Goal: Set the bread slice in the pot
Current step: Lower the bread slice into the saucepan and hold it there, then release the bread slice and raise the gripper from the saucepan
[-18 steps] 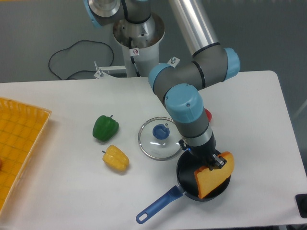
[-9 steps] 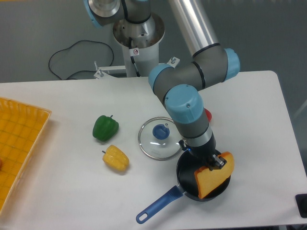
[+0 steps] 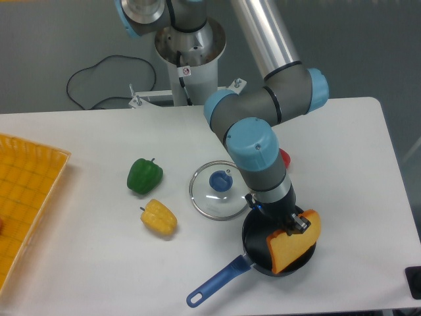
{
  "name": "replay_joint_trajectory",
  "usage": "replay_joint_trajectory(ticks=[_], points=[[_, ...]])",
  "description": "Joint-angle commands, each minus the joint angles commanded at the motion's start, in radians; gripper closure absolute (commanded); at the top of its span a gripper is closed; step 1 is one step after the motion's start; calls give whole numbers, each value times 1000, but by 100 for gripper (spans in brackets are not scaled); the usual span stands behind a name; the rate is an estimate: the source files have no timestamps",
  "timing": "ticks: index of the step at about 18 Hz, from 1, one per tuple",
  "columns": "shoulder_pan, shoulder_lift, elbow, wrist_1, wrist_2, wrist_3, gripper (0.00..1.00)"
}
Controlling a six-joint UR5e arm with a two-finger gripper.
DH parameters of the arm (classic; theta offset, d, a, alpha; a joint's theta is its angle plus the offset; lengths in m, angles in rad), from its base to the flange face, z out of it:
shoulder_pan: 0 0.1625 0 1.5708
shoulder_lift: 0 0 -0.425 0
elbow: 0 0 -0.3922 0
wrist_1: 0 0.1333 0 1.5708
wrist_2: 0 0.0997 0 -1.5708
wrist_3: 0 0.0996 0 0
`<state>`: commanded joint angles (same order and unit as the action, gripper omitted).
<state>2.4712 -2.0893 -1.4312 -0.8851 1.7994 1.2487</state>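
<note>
Almost nothing has shifted over the past second: arm and bread slice (image 3: 294, 241) sit a hair lower than before, and the other things on the table (image 3: 355, 158) lie where they lay. Reaching down from 12 o'clock, the gripper (image 3: 295, 226) pinches the slice by its upper edge, fingers drawn in narrow on the crust. Tilted on edge, the slice hangs over the pot (image 3: 258, 238), its lower part inside the black rim at the pot's 3 o'clock side; whether it touches the bottom cannot be told. From the pot, the blue handle (image 3: 214, 285) runs toward 8 o'clock. A glass lid (image 3: 216, 190) lies just beside the pot at 10 o'clock. Farther toward 9 o'clock sit a yellow pepper (image 3: 159, 217) and a green pepper (image 3: 144, 175), with a yellow tray (image 3: 26, 197) at the table's left edge.
</note>
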Motion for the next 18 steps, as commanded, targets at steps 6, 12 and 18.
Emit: replay_joint_trajectory(ticks=[6,12,18], points=[[0,3,-11,0,8,11,80],[-6,14,-55,-6,74,133,0],[-25,15,-64,-8,77,90,0]])
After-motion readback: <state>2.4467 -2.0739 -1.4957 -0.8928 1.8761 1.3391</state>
